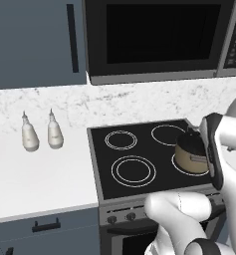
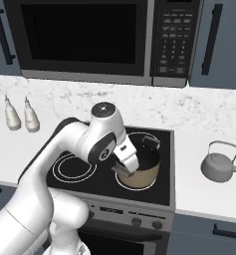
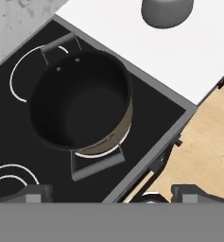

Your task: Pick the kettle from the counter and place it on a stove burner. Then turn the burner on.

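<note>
Kettle (image 2: 220,167): stands upright on the white counter (image 2: 209,194) right of the cooktop, well apart from the gripper; in the hand view its grey dome sits at the top edge.
Handling, as I judge it: rigid metal, likely light if empty, with a smooth rounded body that two narrow fingers would slip off.
Where to take hold: the tall arched handle, at its top, fingers either side of the bar.
Gripper (image 2: 123,167): hangs above the front right burner and its pot, holding nothing; the two fingertips (image 3: 35,193) stand far apart at the bottom of the hand view, so the jaws are spread.
Arm pose: elbow raised over the cooktop's middle, forearm bent down and to the right, hand looking down into the pot.
Tan pot (image 2: 140,167): lidless, dark inside, occupying the front right ring.
Stove burner (image 1: 133,171): the wide double ring at front left is free.
Two white bottles (image 1: 40,132): on the counter left of the cooktop, out of the way.
Progress: kettle not yet picked.
</note>
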Tool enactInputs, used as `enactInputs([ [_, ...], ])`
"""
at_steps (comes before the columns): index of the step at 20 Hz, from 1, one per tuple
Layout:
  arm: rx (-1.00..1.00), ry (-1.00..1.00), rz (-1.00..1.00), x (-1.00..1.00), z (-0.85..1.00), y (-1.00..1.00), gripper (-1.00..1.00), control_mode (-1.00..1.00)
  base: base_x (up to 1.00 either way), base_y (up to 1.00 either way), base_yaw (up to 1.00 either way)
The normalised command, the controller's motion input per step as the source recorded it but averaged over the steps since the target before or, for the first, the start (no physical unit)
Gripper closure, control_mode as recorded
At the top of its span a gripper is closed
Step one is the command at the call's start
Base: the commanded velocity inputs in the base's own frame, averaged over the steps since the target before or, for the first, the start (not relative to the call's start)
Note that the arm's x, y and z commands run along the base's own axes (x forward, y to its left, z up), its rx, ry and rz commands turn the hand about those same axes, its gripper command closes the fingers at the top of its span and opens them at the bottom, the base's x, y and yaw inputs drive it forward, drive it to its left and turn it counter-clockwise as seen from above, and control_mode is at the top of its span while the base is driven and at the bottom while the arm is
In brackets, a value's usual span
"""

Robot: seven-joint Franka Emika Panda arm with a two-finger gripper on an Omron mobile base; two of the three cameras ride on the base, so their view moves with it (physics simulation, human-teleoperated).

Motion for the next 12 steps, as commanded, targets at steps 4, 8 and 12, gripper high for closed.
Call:
enactInputs([
  [4,0.00,0.00,-0.06,0.11,-0.01,-0.03,-1.00,-1.00,0.00,0.00,0.00],
  [8,0.02,0.00,-0.01,0.04,0.00,-0.42,-1.00,-1.00,0.00,0.00,0.00],
  [12,0.05,0.00,0.00,0.10,0.00,-0.45,-1.00,-1.00,0.00,0.00,0.00],
])
